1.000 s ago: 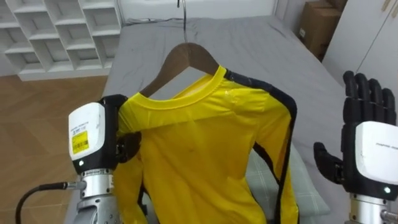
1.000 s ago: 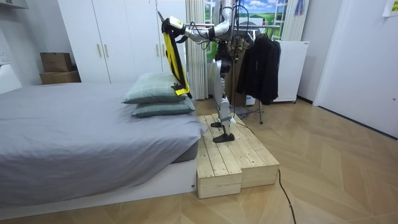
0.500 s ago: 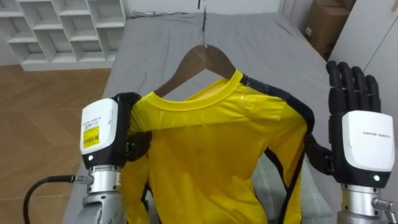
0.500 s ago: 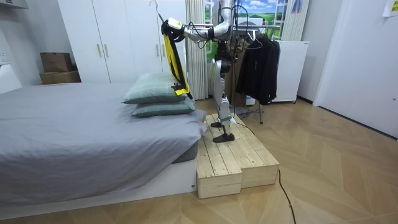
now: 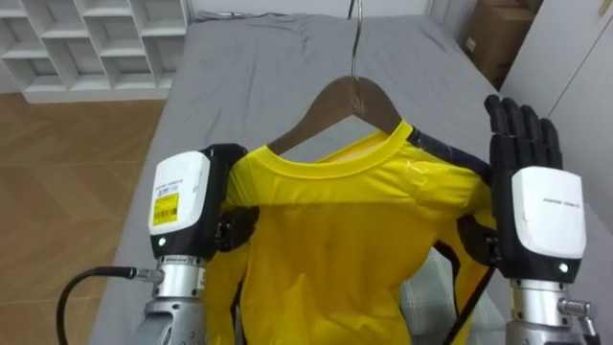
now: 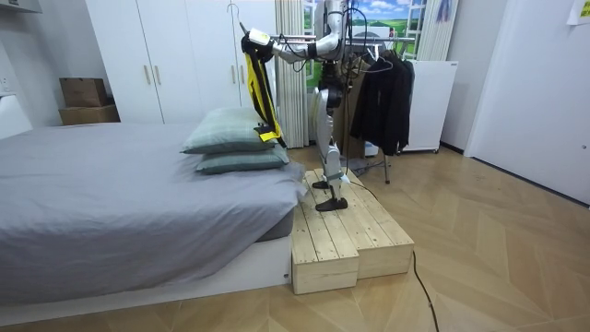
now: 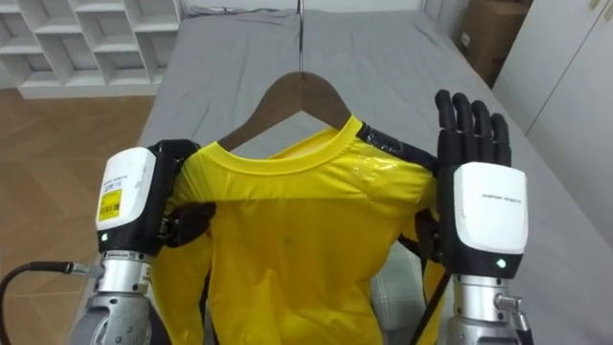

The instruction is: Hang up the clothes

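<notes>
Left hand [image 5: 187, 216] at 8 o'clock in the eye view: fingers curled in on one shoulder of the garment, where cloth lies over the hanger's end. Closed grip; it carries the load. Right hand [image 5: 536, 206] at 4 o'clock: fingers straight, pointing up, gripping nothing, palm side close against the other shoulder. Contact or just beside, cannot tell.

Grey-covered bed [image 5: 259, 86] runs from centre toward 12 o'clock below the work. Low wooden slat platform [image 6: 346, 235] at the bed's foot end; robot stands on it, arms raised. Rack of dark clothes [image 6: 387, 92] just behind the robot. Two grey-green pillows [image 6: 235, 138] stacked under the hanging garment.

Yellow soft-knit shirt with black trim [image 5: 335, 249] held up in the air between the hands, body hanging limp toward 6 o'clock. Brown wooden hanger [image 5: 350, 101] threaded through the neck, peak at 12 o'clock of the collar. Thin metal hook [image 5: 353, 38] rises from it.

Handling, as judged: shirt light, floppy, likely to slide off the smooth wood if tilted. Hanger stiff. Best hold is at the shoulders over the wood, or the hanger's neck, keeping it level.
</notes>
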`<state>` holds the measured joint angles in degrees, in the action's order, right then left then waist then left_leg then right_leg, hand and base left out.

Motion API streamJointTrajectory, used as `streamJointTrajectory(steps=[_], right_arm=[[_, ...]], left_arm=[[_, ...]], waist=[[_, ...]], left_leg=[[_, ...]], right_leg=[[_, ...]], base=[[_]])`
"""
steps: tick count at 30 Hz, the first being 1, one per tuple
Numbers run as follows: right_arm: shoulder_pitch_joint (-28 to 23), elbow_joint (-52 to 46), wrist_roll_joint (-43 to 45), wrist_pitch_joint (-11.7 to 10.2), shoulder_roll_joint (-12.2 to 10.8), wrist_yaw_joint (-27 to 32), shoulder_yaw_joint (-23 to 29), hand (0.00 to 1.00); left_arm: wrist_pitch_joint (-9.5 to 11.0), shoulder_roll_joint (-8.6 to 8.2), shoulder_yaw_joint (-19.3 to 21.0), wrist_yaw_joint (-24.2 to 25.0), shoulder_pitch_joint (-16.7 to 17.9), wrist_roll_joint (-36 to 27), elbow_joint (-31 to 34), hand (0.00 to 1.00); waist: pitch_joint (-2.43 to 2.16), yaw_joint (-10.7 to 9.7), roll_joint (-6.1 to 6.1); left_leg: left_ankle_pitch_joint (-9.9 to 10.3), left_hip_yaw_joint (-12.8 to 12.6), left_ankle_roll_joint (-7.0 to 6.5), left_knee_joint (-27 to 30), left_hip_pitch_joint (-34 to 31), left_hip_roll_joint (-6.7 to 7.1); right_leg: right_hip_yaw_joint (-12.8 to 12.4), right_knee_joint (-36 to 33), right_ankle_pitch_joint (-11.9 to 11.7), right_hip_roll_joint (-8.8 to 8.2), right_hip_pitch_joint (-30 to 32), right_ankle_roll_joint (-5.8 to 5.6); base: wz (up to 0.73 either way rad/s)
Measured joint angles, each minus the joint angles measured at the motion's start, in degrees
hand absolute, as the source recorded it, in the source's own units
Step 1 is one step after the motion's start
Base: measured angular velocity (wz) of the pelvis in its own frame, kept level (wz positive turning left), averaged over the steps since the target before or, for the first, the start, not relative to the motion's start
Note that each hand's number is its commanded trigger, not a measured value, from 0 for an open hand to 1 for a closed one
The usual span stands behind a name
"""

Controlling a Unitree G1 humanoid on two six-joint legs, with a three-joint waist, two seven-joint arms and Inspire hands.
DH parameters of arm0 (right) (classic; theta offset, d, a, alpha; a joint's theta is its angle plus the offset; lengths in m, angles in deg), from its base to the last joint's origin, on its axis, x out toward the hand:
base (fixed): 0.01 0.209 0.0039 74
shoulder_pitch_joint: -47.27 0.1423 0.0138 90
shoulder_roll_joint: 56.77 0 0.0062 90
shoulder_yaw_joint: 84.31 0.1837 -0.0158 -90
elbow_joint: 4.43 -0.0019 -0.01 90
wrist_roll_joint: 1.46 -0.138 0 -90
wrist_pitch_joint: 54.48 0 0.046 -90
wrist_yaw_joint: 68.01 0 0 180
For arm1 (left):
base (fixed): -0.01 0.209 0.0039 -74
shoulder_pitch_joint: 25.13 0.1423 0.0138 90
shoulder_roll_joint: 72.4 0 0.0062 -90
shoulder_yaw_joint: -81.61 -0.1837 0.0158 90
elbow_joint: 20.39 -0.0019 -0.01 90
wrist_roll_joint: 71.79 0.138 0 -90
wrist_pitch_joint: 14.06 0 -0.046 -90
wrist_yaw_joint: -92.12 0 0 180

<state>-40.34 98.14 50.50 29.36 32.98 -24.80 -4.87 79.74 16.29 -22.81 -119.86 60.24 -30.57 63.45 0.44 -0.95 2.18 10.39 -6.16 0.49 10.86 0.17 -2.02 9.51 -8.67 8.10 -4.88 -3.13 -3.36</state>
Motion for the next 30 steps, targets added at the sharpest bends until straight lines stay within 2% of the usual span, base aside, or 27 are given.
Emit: streamJointTrajectory(steps=[8,20,30], right_arm=[[0.96,0.00,-0.32,0.02,-0.11,-5.79,-0.78,0.00],[1.07,-0.01,-0.24,0.08,-0.16,-7.75,-0.79,0.00],[2.84,-0.01,-0.10,0.88,-0.15,-9.79,-1.73,0.00]], left_arm=[[-0.02,0.00,0.16,0.17,0.00,1.97,0.04,1.00],[-0.22,-0.01,0.31,1.33,0.00,2.25,0.06,1.00],[-0.70,-0.65,0.31,1.44,-0.09,4.57,0.05,1.00]], waist=[[-0.05,0.29,-0.08],[-0.09,1.43,-0.06],[-0.11,1.25,-0.03]], left_leg=[[0.00,0.01,0.00,-0.13,-0.04,0.00],[-0.01,0.05,0.01,-0.06,-0.07,0.00],[-0.01,0.02,0.00,0.32,-0.12,-0.01]], right_leg=[[0.04,0.04,0.00,0.00,0.14,0.00],[0.10,0.05,0.00,0.00,0.12,0.00],[0.07,0.00,0.00,-0.01,0.08,0.00]], base=[[0.00],[0.00],[0.00]])
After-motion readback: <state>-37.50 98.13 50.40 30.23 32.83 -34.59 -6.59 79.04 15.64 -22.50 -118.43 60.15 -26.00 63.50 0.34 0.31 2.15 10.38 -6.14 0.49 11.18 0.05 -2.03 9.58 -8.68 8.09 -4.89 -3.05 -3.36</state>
